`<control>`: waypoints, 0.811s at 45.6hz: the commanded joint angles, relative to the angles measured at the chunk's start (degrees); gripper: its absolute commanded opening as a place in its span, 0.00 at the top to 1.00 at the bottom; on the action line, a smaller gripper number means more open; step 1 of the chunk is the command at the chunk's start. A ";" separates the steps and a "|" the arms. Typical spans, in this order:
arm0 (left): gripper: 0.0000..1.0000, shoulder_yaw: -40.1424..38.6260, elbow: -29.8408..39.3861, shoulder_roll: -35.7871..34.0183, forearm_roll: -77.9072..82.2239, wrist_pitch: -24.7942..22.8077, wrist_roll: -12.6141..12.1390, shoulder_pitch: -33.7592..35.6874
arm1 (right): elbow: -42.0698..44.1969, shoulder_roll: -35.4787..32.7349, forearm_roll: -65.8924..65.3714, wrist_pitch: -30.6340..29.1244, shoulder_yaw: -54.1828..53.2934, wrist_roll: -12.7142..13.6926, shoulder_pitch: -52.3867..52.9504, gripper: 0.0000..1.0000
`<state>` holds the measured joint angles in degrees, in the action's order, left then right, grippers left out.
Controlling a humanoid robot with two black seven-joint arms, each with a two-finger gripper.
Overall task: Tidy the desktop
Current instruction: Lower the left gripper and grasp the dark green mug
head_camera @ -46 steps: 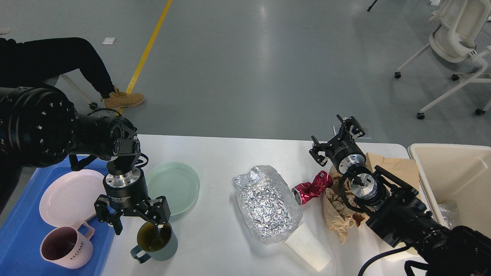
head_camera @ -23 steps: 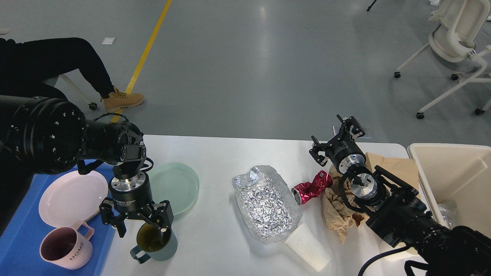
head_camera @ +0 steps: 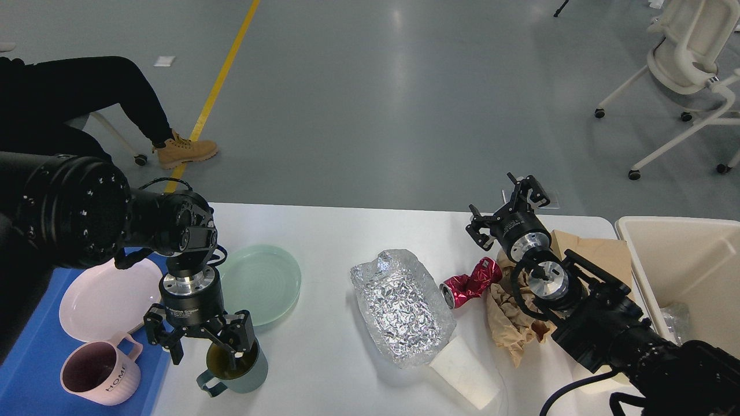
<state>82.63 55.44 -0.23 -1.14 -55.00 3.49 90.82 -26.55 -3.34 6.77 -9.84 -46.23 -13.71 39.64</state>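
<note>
The white desktop (head_camera: 341, 237) holds a pale green plate (head_camera: 266, 280), a dark teal mug (head_camera: 245, 375), a crumpled foil sheet (head_camera: 402, 306), a crushed red can (head_camera: 471, 280), crumpled brown paper (head_camera: 511, 320) and a flat white rectangular piece, like a folded paper towel. My left gripper (head_camera: 205, 349) points down, open, just over the teal mug. One finger is at the mug's mouth and the other is outside, to its left. My right gripper (head_camera: 506, 208) is open and empty, above the far edge, behind the red can.
A blue tray (head_camera: 29, 352) at the left holds a pink plate (head_camera: 98, 300) and a pink mug (head_camera: 98, 375). A cream bin (head_camera: 682, 260) stands at the right. A person's leg and a white chair are on the floor beyond the table.
My left gripper shifted a little right, then back left, staying low over the teal mug. The mug and the right arm have not moved.
</note>
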 commanded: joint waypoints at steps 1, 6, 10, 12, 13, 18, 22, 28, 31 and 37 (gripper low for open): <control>0.08 0.08 -0.25 -0.03 0.00 0.00 -0.06 -0.29 | 0.00 0.00 0.00 0.00 0.00 0.00 0.00 0.00; 0.08 1.22 -0.25 0.06 0.00 0.00 -0.06 -0.38 | 0.00 0.00 0.00 0.00 0.00 0.00 0.00 0.00; 0.08 1.66 -0.25 0.06 0.00 0.00 -0.06 -1.17 | 0.00 0.00 0.00 0.00 0.00 0.00 0.00 0.00; 0.08 1.92 -0.25 0.06 0.00 0.00 -0.06 -1.87 | 0.00 0.00 0.00 0.00 0.00 0.00 0.00 0.00; 0.08 2.01 -0.25 0.06 0.00 0.00 -0.06 -2.05 | 0.00 0.00 0.00 0.00 0.00 0.00 0.00 0.00; 0.08 2.45 -0.25 0.06 0.00 0.00 -0.06 -2.66 | 0.00 0.00 0.00 0.00 0.00 0.00 0.00 0.00; 0.08 2.19 -0.34 0.06 -0.09 0.00 0.03 -2.75 | 0.00 0.00 0.00 0.00 0.00 0.00 0.00 0.00; 0.08 1.75 -1.30 0.06 -0.09 0.00 0.03 -2.84 | 0.00 0.00 0.00 0.00 0.00 0.00 0.00 0.00; 0.08 1.75 -1.39 0.06 -0.09 0.00 0.03 -2.93 | 0.00 0.00 0.00 0.00 0.00 0.00 0.00 0.00; 0.08 2.10 -1.48 -0.03 -0.09 0.00 0.03 -3.10 | 0.00 0.00 0.00 0.00 0.00 0.00 0.00 0.00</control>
<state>84.44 54.11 -0.19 -1.23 -55.00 3.51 87.79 -26.55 -3.34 6.77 -9.84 -46.23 -13.71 39.64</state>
